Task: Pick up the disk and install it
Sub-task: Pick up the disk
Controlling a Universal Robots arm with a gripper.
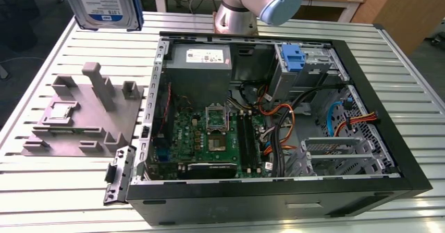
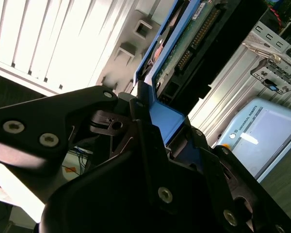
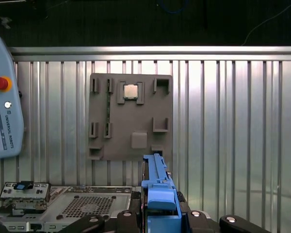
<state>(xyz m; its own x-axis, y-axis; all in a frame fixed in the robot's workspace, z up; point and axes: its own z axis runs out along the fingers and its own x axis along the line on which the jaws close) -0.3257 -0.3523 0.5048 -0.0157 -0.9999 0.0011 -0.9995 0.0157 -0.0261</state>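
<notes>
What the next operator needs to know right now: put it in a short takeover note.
The tool is shut on the disk, clamping its blue side rail.
The disk is held in the air, off the table, on the exterior view's left of the open computer case.
The grey fixture tray lies on the table beside the case.
Done: the pick-up.
Left: the install. The disk is not yet in the case.
</notes>
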